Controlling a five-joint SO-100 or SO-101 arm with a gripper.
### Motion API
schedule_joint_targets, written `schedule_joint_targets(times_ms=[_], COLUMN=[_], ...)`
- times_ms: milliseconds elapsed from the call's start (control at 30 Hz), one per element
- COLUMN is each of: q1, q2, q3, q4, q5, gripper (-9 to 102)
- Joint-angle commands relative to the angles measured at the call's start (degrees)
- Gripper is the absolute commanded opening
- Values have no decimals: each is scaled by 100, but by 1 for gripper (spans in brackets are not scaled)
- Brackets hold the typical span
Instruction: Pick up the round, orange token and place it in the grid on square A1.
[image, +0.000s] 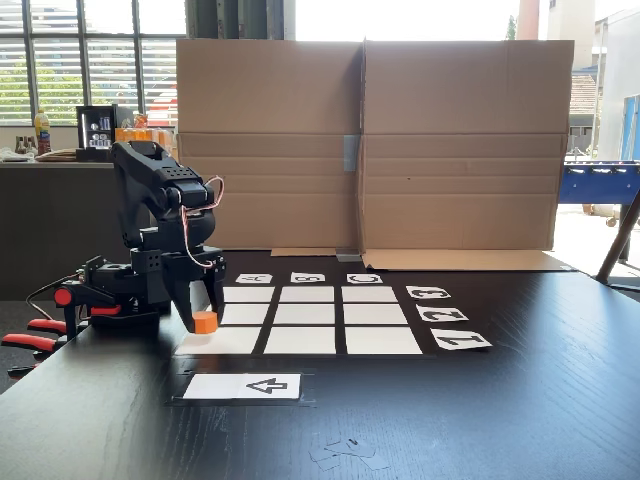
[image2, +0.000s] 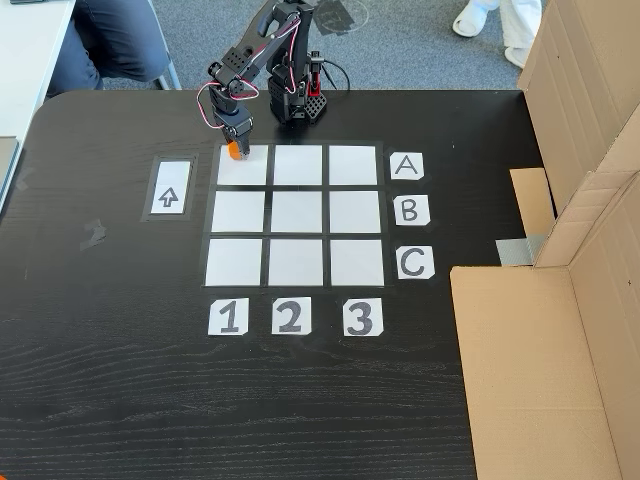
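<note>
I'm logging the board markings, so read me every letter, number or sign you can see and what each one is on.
"A", "B", "C": white labels right of the grid in the top-down fixed view.
"1", "2", "3": labels below it.
Arrow sign: white card.
Window-sill items: too blurred.
</note>
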Motion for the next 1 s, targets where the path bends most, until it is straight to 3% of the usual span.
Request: schedule_joint_targets(times_ms=[0,967], q1=[-132,-369], q2=[-18,-413], q3=[-44,114], q4=[-123,-439], q5=[-44,-44], gripper=[11,14])
